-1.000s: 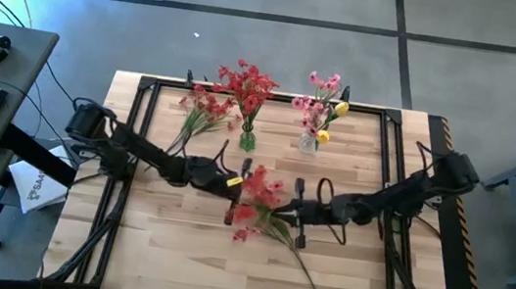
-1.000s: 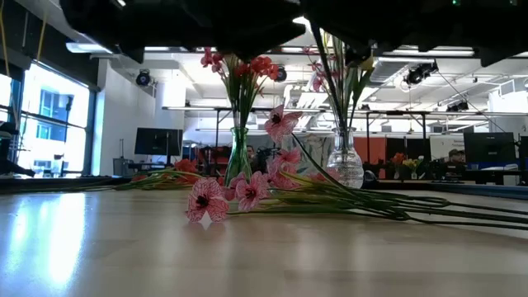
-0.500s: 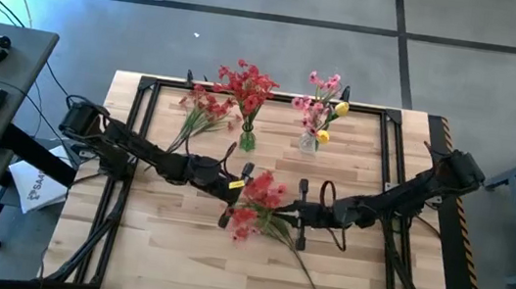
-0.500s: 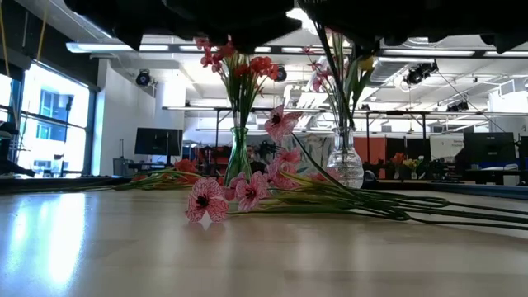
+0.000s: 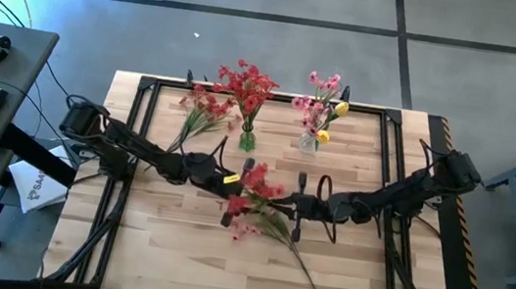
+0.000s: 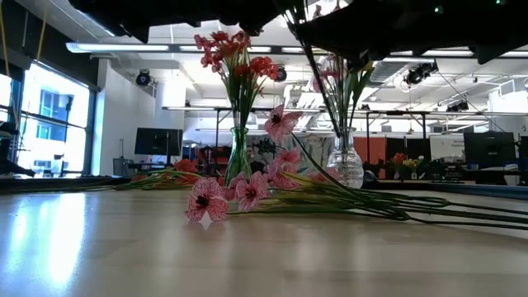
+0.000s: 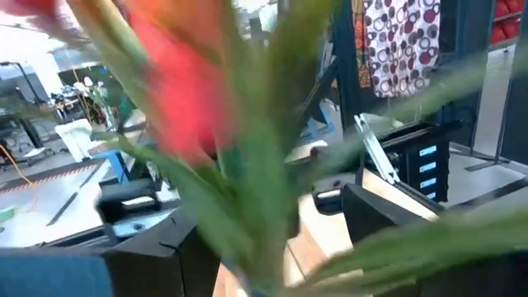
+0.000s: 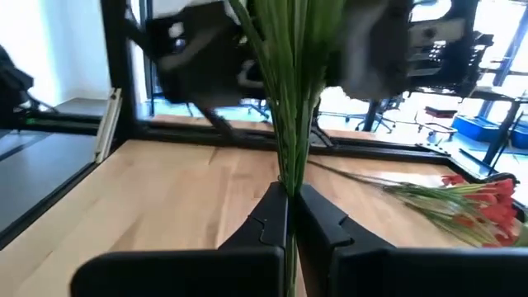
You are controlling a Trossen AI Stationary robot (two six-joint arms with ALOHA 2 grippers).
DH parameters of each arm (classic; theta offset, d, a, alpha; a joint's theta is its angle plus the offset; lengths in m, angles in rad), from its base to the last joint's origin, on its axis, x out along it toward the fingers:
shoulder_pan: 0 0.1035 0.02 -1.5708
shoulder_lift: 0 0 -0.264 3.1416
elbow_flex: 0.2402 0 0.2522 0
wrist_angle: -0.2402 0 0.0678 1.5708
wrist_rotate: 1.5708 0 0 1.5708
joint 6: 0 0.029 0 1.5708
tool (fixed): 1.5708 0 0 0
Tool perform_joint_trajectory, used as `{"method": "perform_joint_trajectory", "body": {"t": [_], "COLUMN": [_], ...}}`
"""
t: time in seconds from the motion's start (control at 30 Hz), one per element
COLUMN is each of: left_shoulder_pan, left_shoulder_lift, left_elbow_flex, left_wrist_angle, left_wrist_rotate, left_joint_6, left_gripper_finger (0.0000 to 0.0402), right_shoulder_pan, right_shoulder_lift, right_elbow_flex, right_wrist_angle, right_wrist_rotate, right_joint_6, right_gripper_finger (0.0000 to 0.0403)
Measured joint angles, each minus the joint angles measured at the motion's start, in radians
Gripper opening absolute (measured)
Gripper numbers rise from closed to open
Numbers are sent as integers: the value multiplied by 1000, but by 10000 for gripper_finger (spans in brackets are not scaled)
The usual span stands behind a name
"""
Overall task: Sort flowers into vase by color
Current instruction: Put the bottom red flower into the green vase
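Green stems (image 8: 290,91) pinched tight in my right gripper (image 8: 290,198); left gripper (image 5: 230,183), grip unreadable, crowds the blooms (image 5: 255,186) for a handover.

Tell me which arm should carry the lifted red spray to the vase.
Right. Its gripper is shut on the red spray's stems, and the left gripper only sits by the blooms. The red-flower vase is close.

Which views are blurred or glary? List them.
Left wrist view: heavy blur, the held red flower and its leaves smeared. Right wrist view: the clamped green stems sharp, the arm behind soft. Low view: window glare streaks the table. High view: evenly lit, sharp.
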Motion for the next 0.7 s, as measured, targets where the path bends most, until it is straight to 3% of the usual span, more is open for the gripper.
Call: {"method": "perform_joint_trajectory", "body": {"t": [0.27,0.53,0.7], "left_shoulder_pan": [0,0,-1], "left_shoulder_lift": [27,19,19], "left_elbow_flex": [39,39,39], "left_wrist_angle": [-15,-92,-88], "left_wrist_rotate": [-47,-134,-114], "left_joint_6": [23,26,26], "left_gripper_finger": [215,148,103], "right_shoulder_pan": [-35,-35,-34], "right_shoulder_lift": [5,5,5], "right_elbow_flex": [9,9,9], "right_wrist_angle": [-14,-11,-6], "right_wrist_rotate": [11,14,26], "right_joint_6": [34,35,45], "right_gripper_finger": [0,17,38]}}
